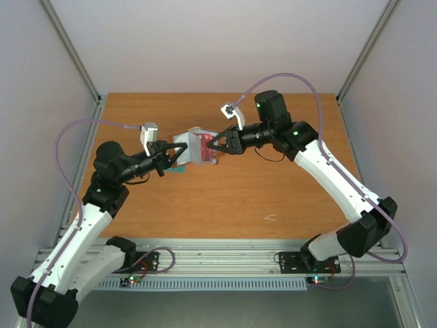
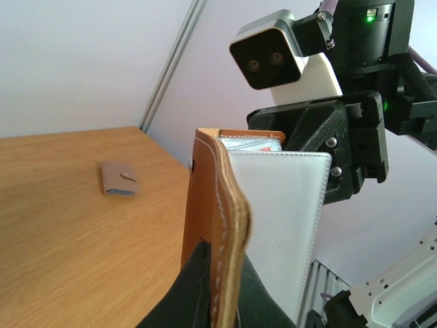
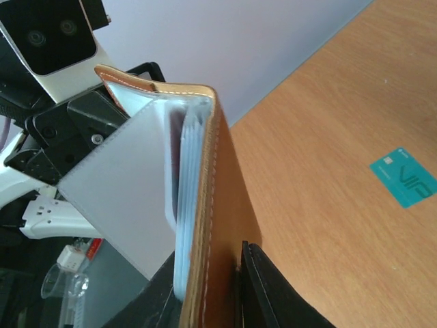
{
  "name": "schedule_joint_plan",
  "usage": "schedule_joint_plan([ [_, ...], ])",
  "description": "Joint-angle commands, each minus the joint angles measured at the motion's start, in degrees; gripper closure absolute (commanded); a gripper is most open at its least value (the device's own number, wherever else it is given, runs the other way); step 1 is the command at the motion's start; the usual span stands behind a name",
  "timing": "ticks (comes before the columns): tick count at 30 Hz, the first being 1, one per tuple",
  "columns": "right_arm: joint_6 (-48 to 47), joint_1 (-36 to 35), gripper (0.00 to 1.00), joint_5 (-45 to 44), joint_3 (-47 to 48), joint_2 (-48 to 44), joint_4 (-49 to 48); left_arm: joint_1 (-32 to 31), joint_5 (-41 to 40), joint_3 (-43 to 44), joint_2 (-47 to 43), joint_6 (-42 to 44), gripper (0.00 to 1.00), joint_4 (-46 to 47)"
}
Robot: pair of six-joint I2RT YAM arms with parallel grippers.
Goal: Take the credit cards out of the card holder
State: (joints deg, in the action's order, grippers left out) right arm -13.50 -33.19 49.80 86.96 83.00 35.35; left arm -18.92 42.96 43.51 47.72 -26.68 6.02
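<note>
Near edge: a metal rail carries both arm bases. Bare brown table runs between rail and arms, marked only by a small pale scuff. Plenty of free room on the right half.

Mid-table: both arms reach inward and meet over the centre. The card holder sits between them, clear of the tabletop. It is tan leather with white stitching and a pale lining, and it is opened out like a book.

The left gripper is closed tight on the lower edge of one leather flap, with black fingers on either side of it.

The right gripper comes in from the opposite side. One black finger lies along the outside of the other cover, a dark shape sits on the inner side, and the gap between them is narrow. I cannot tell whether it is pinching.

The stacked cards are still tucked in their pockets, pale edges showing. The top view shows a red face.

A teal card lies flat on the table just below and beside the left gripper, apart from the holder.

Farther back, a small taupe wallet with a snap tab lies flat toward the far edge.

Beyond that are plain pale walls, with slanted metal posts at the corners.
</note>
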Motion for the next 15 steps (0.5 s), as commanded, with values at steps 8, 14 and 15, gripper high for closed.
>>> schedule_joint_plan([
  [8, 1.7, -3.1, 0.99, -2.9, 1.8, 1.6, -1.5, -0.5, -2.8, -0.9, -1.6, 0.2, 1.0, 1.4],
  [14, 4.7, -3.1, 0.99, -38.0, 10.6, 4.1, 16.5, -0.5, -21.4, -0.6, -1.9, 5.6, 0.49, -10.7],
  [15, 6.1, -3.1, 0.99, -48.8, 12.9, 6.2, 24.3, -0.5, -24.6, -0.5, -2.0, 7.1, 0.48, -12.3],
])
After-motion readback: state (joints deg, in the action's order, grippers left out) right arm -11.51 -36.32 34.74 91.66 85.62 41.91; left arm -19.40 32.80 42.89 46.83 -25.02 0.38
